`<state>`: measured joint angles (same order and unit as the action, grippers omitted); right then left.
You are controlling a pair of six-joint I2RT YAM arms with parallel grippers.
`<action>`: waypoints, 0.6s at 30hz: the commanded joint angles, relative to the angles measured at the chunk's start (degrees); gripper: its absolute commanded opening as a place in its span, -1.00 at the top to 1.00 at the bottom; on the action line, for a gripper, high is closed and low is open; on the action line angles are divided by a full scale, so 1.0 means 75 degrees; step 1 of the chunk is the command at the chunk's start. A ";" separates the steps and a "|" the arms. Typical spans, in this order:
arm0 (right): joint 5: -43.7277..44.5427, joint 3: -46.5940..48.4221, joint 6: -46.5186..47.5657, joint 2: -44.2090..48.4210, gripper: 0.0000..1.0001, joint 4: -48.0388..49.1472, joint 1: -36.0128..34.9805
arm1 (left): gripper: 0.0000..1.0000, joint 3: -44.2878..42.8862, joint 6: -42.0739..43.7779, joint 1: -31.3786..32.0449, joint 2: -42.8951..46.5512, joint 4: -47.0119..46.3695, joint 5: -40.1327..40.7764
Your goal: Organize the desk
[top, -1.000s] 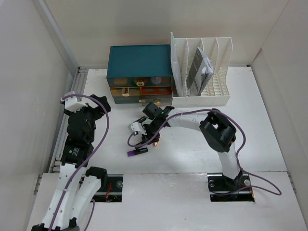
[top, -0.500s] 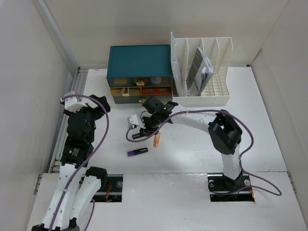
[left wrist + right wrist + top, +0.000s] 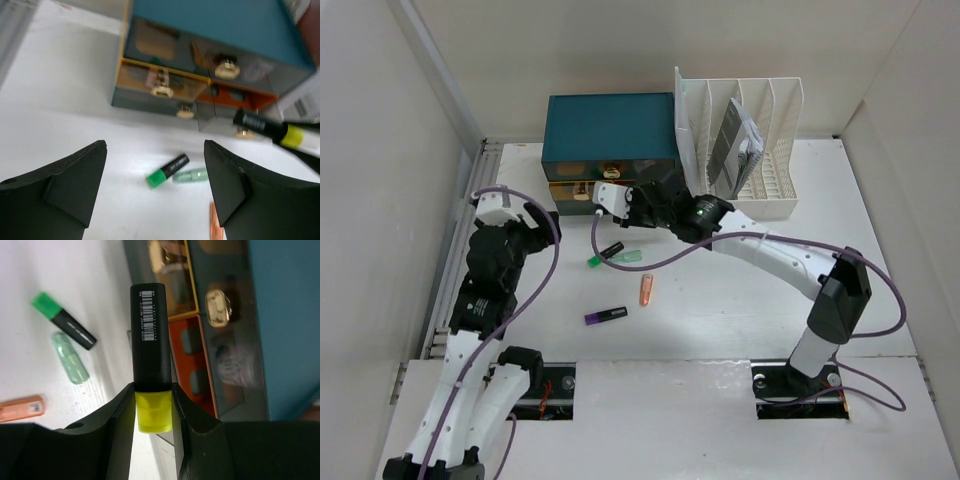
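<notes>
The right pincer [image 3: 152, 407] holds a yellow marker [image 3: 149, 340] that looks light, stiff and smooth by its yellow end near the teal drawer box [image 3: 285, 315], the left pincer [image 3: 155, 175] is wide and empty, and the hard, flat white worktop [image 3: 720, 310] lies under everything, too big to grab.

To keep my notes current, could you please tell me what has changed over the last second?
The right claw, shut on a yellow highlighter, swung from the middle of the desk away to the drawer box. The left claw, open, edged forward slightly. The purple marker and file rack stayed put.
</notes>
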<state>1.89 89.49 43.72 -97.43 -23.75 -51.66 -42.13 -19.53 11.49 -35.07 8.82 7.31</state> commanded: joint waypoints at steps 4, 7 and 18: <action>0.1504 0.0932 -0.0205 -0.0825 0.60 0.0226 0.0384 | -0.50 -0.0804 0.1021 0.0295 -0.1332 0.0897 -0.2017; 0.1506 0.1157 -0.0205 -0.1235 0.60 0.0155 0.0607 | -0.48 -0.1132 0.1419 0.0904 -0.1838 0.1214 -0.1785; 0.1214 0.2036 -0.0205 -0.1963 -0.08 -0.0337 0.1228 | -0.50 -0.1145 0.1854 0.2558 -0.2041 0.1226 -0.0740</action>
<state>11.84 100.90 42.92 -112.25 -26.63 -43.33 -49.17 -7.40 30.55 -54.19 19.53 -0.62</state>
